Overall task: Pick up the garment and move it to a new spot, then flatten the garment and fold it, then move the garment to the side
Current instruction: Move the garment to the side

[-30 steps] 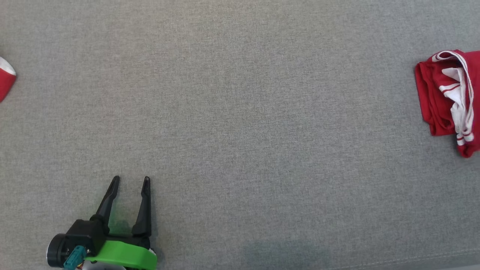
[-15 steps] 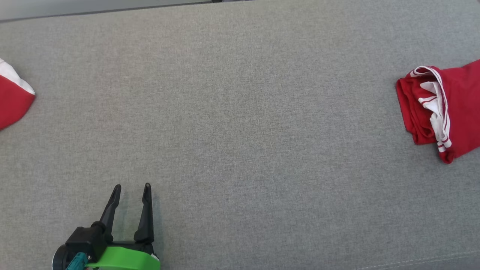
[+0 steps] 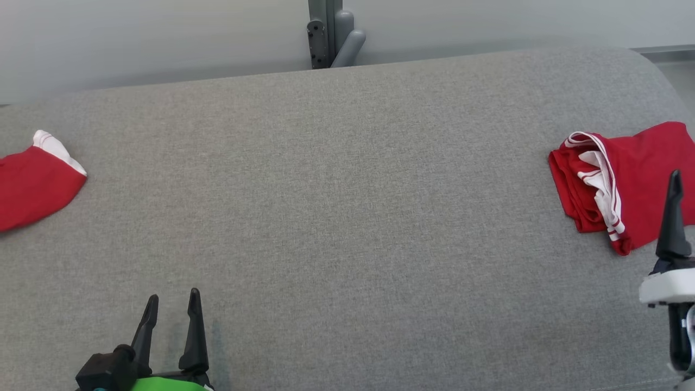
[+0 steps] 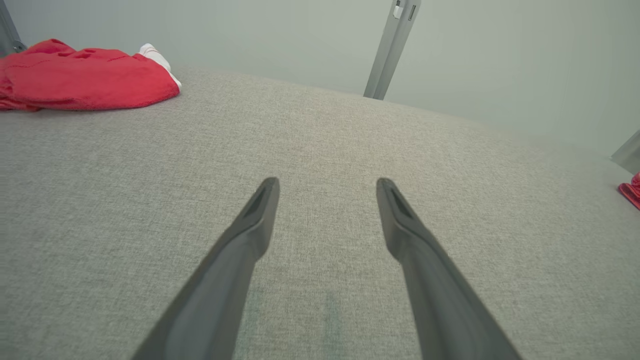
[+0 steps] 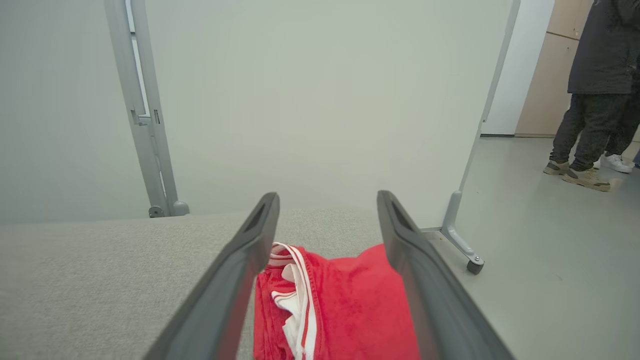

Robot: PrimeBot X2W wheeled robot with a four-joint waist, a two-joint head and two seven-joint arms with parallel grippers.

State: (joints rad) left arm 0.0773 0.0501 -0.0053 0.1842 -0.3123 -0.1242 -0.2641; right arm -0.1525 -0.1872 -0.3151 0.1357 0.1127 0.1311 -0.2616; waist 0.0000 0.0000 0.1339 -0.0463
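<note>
Grey woven fabric covers the wide padded surface (image 3: 347,228), which is backed on its far side by a pale partition (image 3: 163,43) with a grey post (image 3: 326,32).

The jaws of the left gripper (image 3: 174,295) are held wide apart, with nothing gripped. In the left wrist view bare fabric is seen between its two dark fingers (image 4: 250,235). These fingers are pointed toward the far edge and are carried low over the near left part of the surface, on a black wrist with a green cover (image 3: 168,384).

The jaws of the right gripper (image 5: 327,195) are likewise spread wide and are empty. One of its fingers (image 3: 673,217) is seen at the right edge of the head view, pointed toward the far side, above a white wrist piece (image 3: 668,285).

A folded red garment (image 3: 635,179), trimmed with white stripes, is laid at the right end of the surface. In the right wrist view it is framed between the right fingers. It is not touched by them.

Another red garment (image 3: 32,187), with a white edge, is laid at the left end, well apart from the left gripper.

Beyond the right end of the surface, a pale floor (image 5: 525,225) and the wheeled foot (image 5: 462,250) of the partition are seen. A person's legs (image 5: 585,125) are seen farther off on the right.
</note>
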